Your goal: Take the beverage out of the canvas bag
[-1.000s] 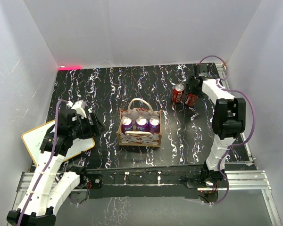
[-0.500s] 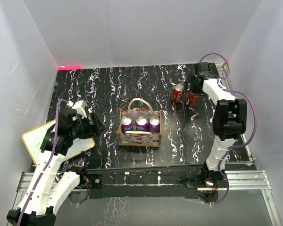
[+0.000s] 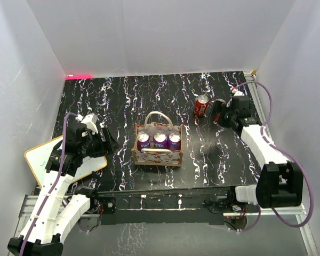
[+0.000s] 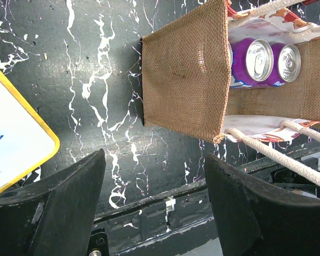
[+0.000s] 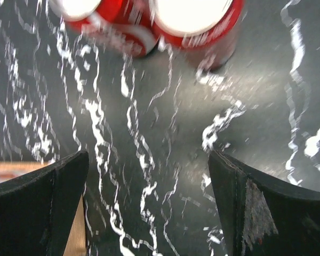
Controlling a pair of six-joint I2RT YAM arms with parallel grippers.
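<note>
Table: black marbled top (image 3: 122,101) closed in by white walls (image 3: 160,37) on three sides.
Bag: the canvas bag (image 3: 158,145) stands upright near the middle of the table, mouth open.
Drinks: three purple cans (image 3: 160,140) sit in a tight row inside it; two red cans (image 5: 194,24) stand outside, far right.
Left gripper: the left gripper (image 4: 154,157) is spread wide and holds nothing, beside the bag's left wall and not touching it.
Right gripper: the right gripper (image 5: 148,157) gapes wide and empty, just clear of the red cans.
Snag risk: rope handles (image 4: 272,154) stand along the mouth's front and back rims, so a descending finger could catch one.
Lift risk: nothing pins the bag, so it may rise or slide along with a gripped can.
Knock risk: a sideways swing of the right arm could topple the red cans.
Open room: bare tabletop between the bag and the red cans, and behind the bag.
Tight spots: the white board (image 3: 37,160) hangs over the left edge, near the left arm.
</note>
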